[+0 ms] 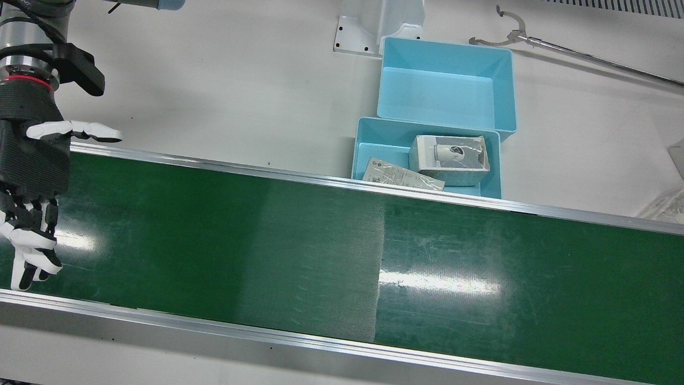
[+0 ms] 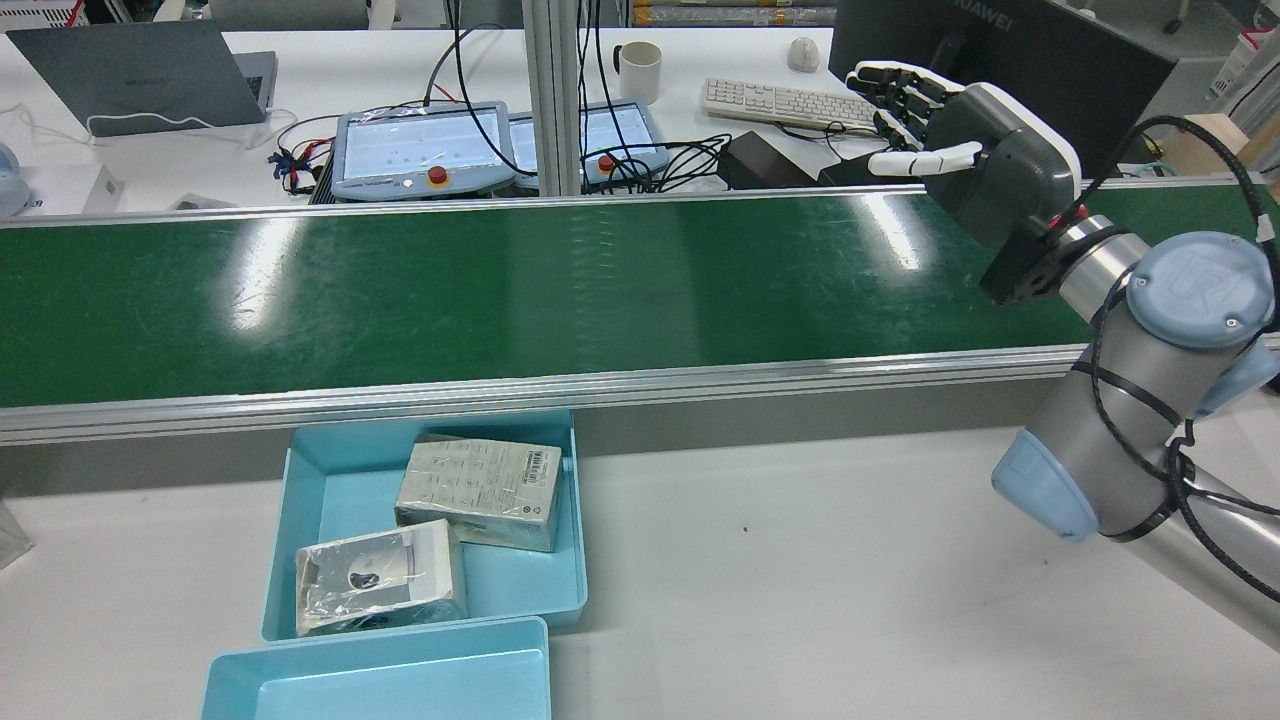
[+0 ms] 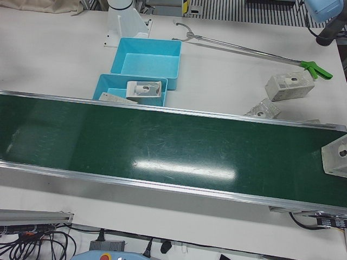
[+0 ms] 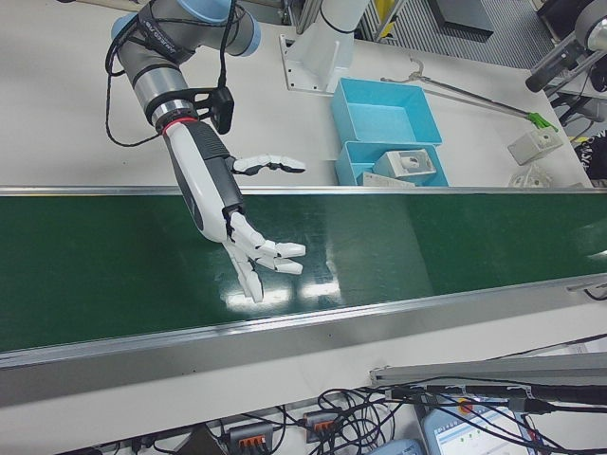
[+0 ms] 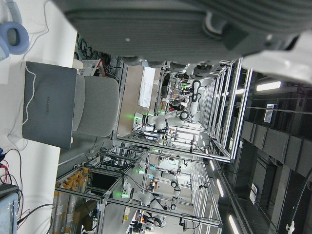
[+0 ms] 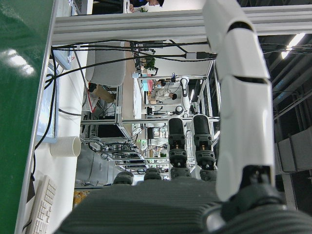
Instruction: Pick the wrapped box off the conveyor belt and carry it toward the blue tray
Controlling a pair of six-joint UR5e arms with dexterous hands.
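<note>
Waiting looks the sound course: the right hand (image 4: 226,213) hangs over the belt (image 1: 214,240), fingers spread, holding nothing. The box (image 3: 336,157) lies at the belt's far end, well apart from it. Recommended: let the box arrive, then close across its sides. The tray (image 1: 356,152) sits on the worktop beyond the belt. The left hand (image 5: 170,24) is open and empty.

box (image 3: 335,156) on belt (image 3: 162,146) end | two boxes (image 2: 478,492) in tray (image 2: 330,480) beside belt
</note>
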